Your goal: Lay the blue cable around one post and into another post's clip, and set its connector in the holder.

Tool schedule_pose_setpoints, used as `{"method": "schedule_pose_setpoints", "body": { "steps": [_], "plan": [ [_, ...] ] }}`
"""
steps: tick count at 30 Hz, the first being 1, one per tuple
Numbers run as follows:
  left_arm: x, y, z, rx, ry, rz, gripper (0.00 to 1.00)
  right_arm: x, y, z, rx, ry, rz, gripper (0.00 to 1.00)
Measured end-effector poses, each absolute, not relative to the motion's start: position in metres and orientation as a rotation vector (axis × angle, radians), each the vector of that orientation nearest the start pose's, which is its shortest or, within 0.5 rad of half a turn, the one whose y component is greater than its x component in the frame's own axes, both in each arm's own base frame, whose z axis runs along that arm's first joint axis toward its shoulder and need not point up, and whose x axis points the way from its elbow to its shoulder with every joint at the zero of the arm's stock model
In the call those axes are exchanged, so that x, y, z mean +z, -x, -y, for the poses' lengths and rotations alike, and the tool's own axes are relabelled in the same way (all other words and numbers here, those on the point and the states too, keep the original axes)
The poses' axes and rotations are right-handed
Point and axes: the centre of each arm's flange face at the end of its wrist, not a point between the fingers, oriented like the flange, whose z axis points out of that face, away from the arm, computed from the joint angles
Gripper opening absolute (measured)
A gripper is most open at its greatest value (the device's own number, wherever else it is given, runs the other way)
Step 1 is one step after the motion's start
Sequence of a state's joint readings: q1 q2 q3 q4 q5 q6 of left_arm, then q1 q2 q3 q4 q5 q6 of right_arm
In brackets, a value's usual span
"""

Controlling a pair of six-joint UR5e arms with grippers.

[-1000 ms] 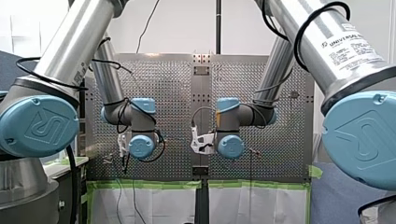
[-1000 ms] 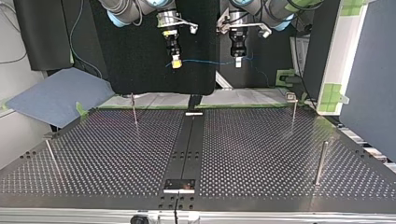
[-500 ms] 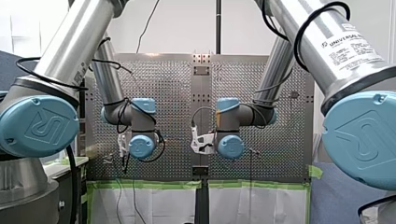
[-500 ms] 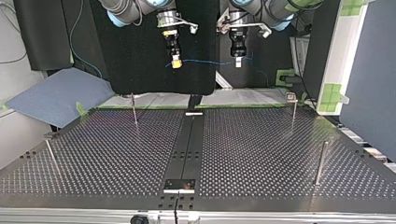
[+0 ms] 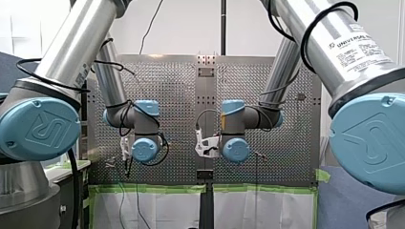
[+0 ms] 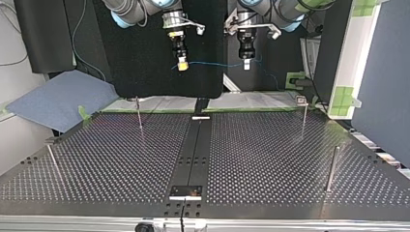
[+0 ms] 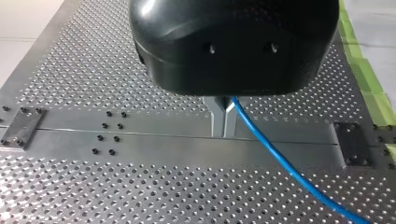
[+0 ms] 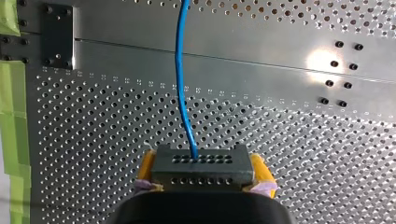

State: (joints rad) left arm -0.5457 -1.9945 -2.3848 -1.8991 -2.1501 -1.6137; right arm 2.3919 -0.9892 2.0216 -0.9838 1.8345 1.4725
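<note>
Above the perforated table [image 6: 270,154], my right gripper [image 8: 203,173] was clamped on the black connector [image 8: 202,161] between its yellow pads. My left gripper [image 7: 223,116] was pinched narrow on the blue cable [image 7: 280,161], which stretched through the air between the two grippers.

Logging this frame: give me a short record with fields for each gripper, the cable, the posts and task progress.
left gripper: shut on the blue cable, raised above the table
right gripper: yellow pads shut on the connector, also raised
cable: spans the air between the two grippers
posts: four stand upright, and the cable touches none of them
progress: routing not yet begun, connector not yet in a holder
</note>
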Motion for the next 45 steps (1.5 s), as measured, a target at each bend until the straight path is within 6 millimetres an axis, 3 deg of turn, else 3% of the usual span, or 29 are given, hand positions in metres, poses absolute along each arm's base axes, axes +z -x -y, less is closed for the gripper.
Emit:
{"method": "schedule_pose_setpoints", "body": {
  "steps": [5,9,24,37,45],
  "plan": [
    [0.08,-0.284,0.266,-0.013,0.034,-1.59,0.0,0.072,-0.468,0.274,1.503,-1.687,0.836,0.0],
    [0.089,-0.287,0.267,-0.045,0.044,-1.588,0.0,0.088,-0.482,0.271,1.544,-1.672,0.853,0.0],
    [0.152,-0.326,0.266,-0.087,0.145,-1.514,0.0,0.181,-0.505,0.298,1.708,-1.563,0.92,0.0],
    [0.198,-0.342,0.24,-0.11,0.247,-1.482,0.0,0.289,-0.515,0.311,1.814,-1.479,0.856,0.0],
    [0.227,-0.359,0.221,-0.127,0.299,-1.445,0.0,0.319,-0.522,0.312,1.838,-1.496,0.814,0.0]
  ]
}}
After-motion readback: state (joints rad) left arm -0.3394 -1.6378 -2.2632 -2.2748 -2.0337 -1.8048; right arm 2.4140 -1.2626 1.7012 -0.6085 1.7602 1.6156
